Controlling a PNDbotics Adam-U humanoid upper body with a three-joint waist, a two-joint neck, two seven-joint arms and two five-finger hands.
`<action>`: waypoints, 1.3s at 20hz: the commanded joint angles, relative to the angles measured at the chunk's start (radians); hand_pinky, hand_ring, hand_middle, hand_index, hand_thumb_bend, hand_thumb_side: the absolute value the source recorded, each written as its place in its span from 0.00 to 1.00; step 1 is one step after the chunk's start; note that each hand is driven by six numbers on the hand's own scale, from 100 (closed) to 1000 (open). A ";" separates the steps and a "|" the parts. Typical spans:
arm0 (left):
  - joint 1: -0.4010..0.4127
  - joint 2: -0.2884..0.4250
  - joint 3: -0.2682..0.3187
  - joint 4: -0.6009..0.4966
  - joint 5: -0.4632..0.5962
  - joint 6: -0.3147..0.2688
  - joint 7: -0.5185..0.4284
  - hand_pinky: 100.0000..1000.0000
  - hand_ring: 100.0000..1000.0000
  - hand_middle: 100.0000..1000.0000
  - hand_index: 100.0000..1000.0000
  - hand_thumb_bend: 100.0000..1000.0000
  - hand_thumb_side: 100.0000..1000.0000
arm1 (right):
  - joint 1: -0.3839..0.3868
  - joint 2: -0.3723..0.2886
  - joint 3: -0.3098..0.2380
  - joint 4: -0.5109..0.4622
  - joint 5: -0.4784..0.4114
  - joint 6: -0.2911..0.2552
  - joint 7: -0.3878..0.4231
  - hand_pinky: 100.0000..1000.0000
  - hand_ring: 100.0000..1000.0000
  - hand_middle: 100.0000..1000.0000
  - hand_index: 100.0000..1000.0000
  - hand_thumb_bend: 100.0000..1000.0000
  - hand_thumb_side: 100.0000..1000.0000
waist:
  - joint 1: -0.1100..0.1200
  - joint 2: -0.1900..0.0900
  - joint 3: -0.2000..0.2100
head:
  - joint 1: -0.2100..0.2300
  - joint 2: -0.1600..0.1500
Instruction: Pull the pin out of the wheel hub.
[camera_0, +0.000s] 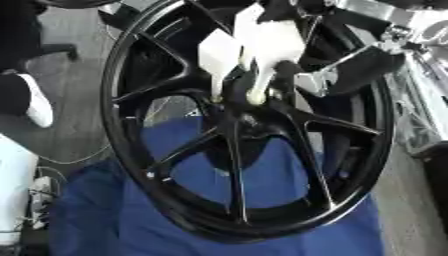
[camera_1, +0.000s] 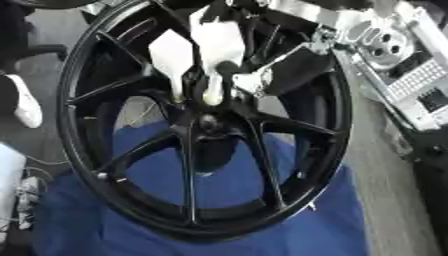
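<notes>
Glossy black spoked wheel hub (camera_0: 249, 122), three white tapered pins (camera_0: 220, 55), blue cloth (camera_0: 131, 220)

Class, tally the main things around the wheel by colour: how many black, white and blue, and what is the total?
Black: 1, the wheel.
White: 3, the pieces at the hub: the left white piece, the back white piece and the right white piece.
Blue: 1, the cloth beneath the wheel.
Total: 5.
A robot hand can be made out.

Soft blur throughout, white pins (camera_0: 262, 45) overexposed, dim floor
</notes>
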 joint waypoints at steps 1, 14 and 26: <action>0.000 0.021 0.013 -0.013 0.000 -0.003 0.005 0.70 0.90 0.78 0.72 0.63 0.38 | 0.012 -0.046 -0.077 -0.017 -0.042 0.012 -0.045 0.62 0.39 0.21 0.38 0.00 0.04 | 0.007 -0.027 -0.005 | 0.006 -0.016; 0.033 0.015 0.047 -0.016 -0.013 -0.017 0.036 0.71 0.91 0.78 0.73 0.63 0.38 | 0.220 -0.097 -0.348 0.030 -0.043 0.100 -0.261 0.61 0.38 0.20 0.39 0.00 0.00 | 0.032 -0.024 -0.066 | 0.076 -0.036; 0.041 0.010 0.057 -0.018 -0.021 -0.022 0.051 0.71 0.91 0.78 0.73 0.63 0.39 | 0.502 -0.038 -0.630 0.266 0.130 0.274 -0.435 0.80 0.75 0.74 0.92 0.00 0.00 | 0.043 -0.016 -0.077 | 0.100 -0.047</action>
